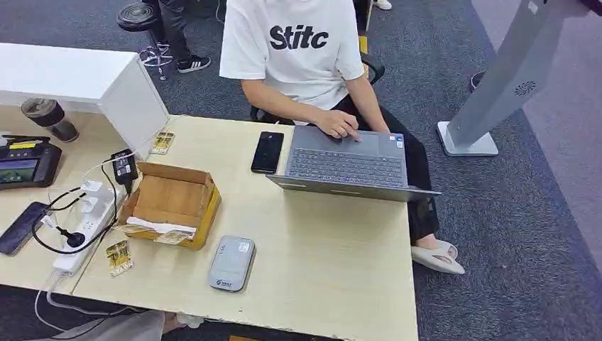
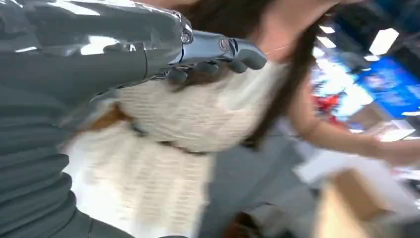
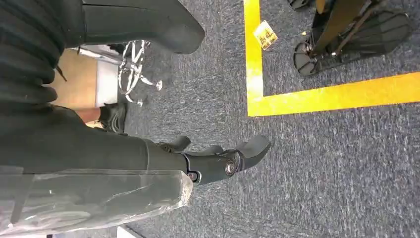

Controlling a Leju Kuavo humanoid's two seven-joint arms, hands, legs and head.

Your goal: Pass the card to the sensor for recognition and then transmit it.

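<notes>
A grey card sensor (image 1: 232, 263) lies flat near the table's front edge. One small yellow card (image 1: 118, 257) lies to its left by the power strip, and another card (image 1: 162, 142) sits further back beside the white box. My left hand (image 2: 210, 58) is raised in a blurred left wrist view, in front of a person in a white knit top (image 2: 198, 116); its fingers are loosely apart and hold nothing. My right hand (image 3: 218, 161) hangs over grey carpet with fingers stretched out and nothing in them.
An open cardboard box (image 1: 170, 202) stands behind the sensor. A person in a white T-shirt (image 1: 294, 50) types on a laptop (image 1: 348, 167), with a black phone (image 1: 267, 151) beside it. Power strip and cables (image 1: 81, 227) lie at the left. Yellow floor tape (image 3: 317, 96) crosses the carpet.
</notes>
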